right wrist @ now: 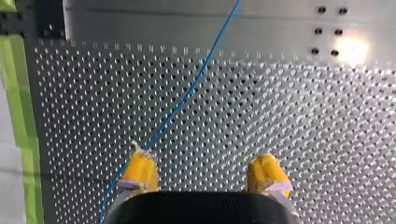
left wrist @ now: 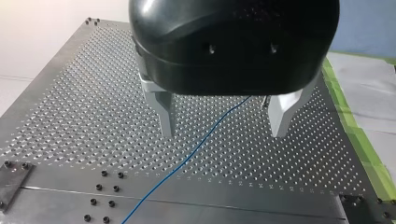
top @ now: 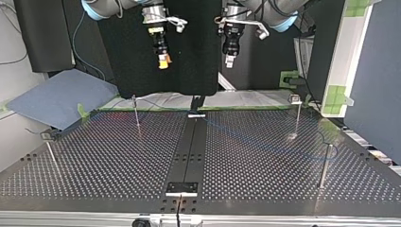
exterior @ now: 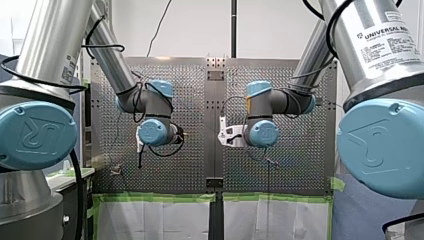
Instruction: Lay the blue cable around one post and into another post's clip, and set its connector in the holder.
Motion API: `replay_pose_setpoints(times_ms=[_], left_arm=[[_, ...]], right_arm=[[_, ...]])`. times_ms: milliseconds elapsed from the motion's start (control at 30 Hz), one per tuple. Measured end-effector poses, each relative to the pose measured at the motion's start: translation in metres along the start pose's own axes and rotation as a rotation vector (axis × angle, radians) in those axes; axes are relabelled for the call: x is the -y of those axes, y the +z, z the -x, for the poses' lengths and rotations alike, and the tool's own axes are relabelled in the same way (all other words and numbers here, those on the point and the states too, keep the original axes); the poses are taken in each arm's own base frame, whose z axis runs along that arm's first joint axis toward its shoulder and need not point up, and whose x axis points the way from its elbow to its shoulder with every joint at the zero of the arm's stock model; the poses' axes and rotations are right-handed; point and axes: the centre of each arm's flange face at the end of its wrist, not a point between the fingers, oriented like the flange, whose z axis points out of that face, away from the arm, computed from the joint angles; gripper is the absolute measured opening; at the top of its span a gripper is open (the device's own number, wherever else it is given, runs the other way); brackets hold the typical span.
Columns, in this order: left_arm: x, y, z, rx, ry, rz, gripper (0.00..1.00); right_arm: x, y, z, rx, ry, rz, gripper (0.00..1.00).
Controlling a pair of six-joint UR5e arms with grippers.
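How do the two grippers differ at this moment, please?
My left gripper has bare grey metal fingers; my right gripper has yellow pads. The blue cable runs between my left gripper's fingers, but passes close by one finger of my right gripper. Both are open, hold nothing and hang above the table.

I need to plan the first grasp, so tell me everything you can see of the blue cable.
The blue cable is thin and looks flexible. It lies in a gentle curve on the perforated table. In the left wrist view it runs diagonally beneath the open left tool, which hangs above it without touching. In the right wrist view it passes under one side of the open right tool. Neither tool grips it. Its connector cannot be made out.
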Motion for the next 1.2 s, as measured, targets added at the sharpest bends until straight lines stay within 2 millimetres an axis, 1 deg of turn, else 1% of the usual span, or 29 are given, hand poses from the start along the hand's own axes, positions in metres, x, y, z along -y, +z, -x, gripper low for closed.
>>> replay_pose_setpoints(times_ms=[567,1200], left_arm=[[-0.0005,0.0010,0.0007,0.007,-0.006,0.006,1.00],[-0.0005,0.0011,0.0007,0.007,-0.007,0.006,1.00]], right_arm=[[0.0056,-0.0044,0.0021,0.014,0.000,-0.010,0.99],[0.0061,-0.0046,0.0021,0.014,0.000,-0.011,0.99]])
